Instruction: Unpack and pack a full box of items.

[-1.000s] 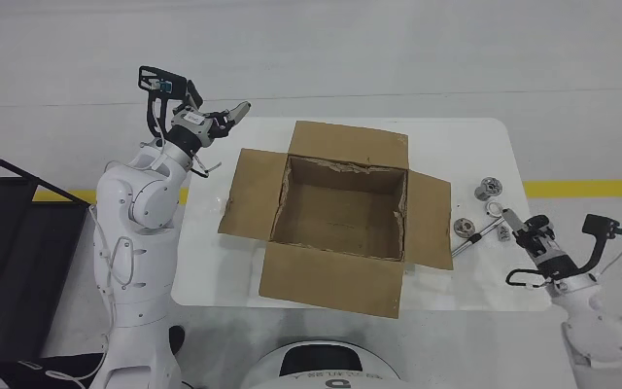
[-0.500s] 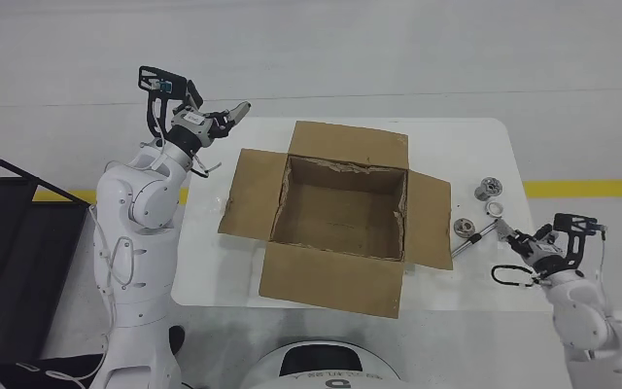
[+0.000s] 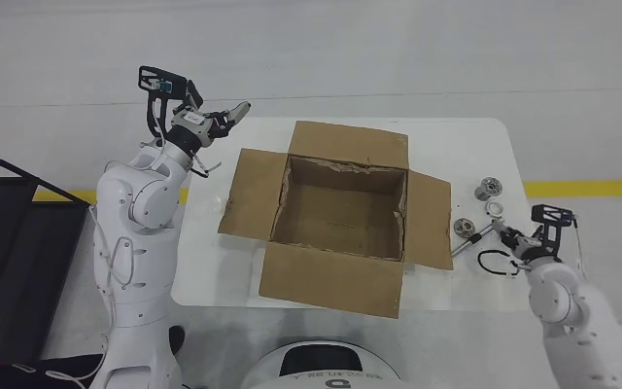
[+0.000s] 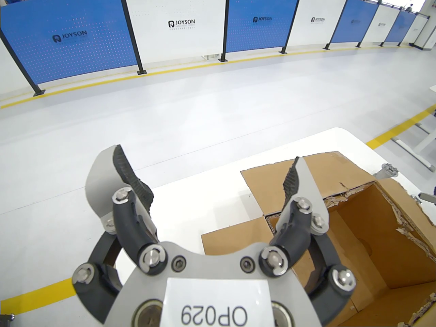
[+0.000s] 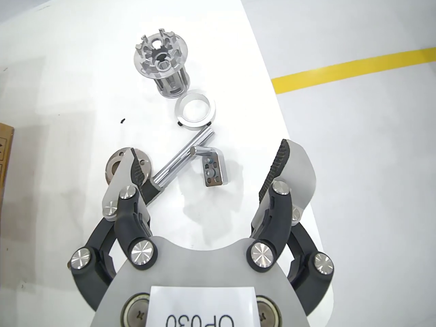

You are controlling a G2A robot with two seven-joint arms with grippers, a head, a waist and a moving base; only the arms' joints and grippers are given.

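An open cardboard box (image 3: 340,209) sits mid-table with its flaps spread and its inside bare (image 4: 361,239). Several metal parts lie on the table to its right: a slotted hub (image 5: 161,59) (image 3: 488,187), a ring (image 5: 195,108) (image 3: 495,208), a rod (image 5: 182,159), a small bracket (image 5: 213,165) and a flanged disc (image 5: 115,168) (image 3: 465,229). My right gripper (image 5: 209,165) (image 3: 507,233) hangs open just above the bracket and rod. My left gripper (image 4: 207,166) (image 3: 233,115) is open and empty, held above the table's far left corner, beside the box.
The white table (image 3: 466,146) ends close to the right of the metal parts (image 5: 265,79). A yellow floor line (image 5: 354,67) runs past that edge. A dark frame (image 3: 29,243) stands off the table at the left.
The right arm has swung from the table's right edge in toward the metal parts, and its gripper now sits over the bracket and rod. The left arm has stayed still.
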